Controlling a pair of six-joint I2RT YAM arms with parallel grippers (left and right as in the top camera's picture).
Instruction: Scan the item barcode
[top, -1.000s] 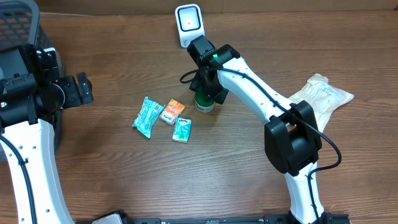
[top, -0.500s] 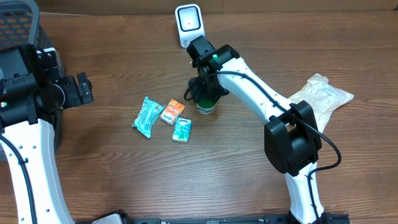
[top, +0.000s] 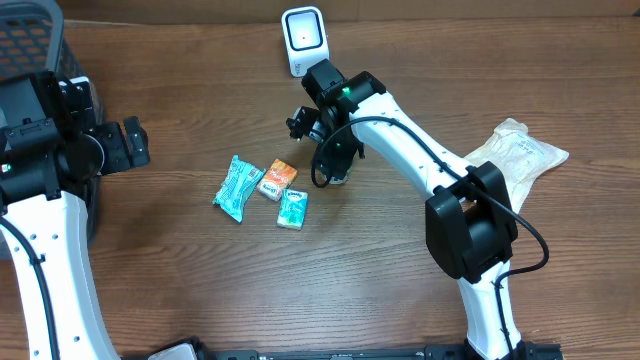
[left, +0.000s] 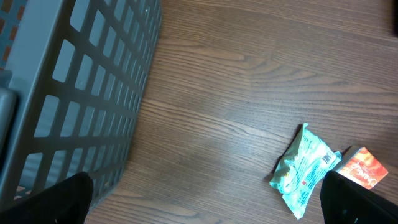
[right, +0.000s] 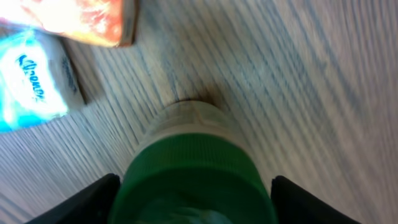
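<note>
Bottle (right: 193, 155), green-capped, largely hidden overhead under right tool (top: 332, 165), clamp or gap indiscernible; left tool (left: 208, 202) wide apart.

Your right claw (right: 196, 199) straddles the green-capped bottle (right: 193, 155); the orange packet (right: 81, 18) and blue packet (right: 31, 84) crowd its front-left, while the table (right: 311, 74) lies open front-right.

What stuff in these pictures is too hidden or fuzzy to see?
- Bottle barcode: none shows. The right wrist view is blurred, and overhead the right arm covers the bottle.
- Whether the right claw grips the bottle: too blurred in the right wrist view.
- Basket: cut off by the overhead edge.
- Teal packet print: too small overhead.
</note>
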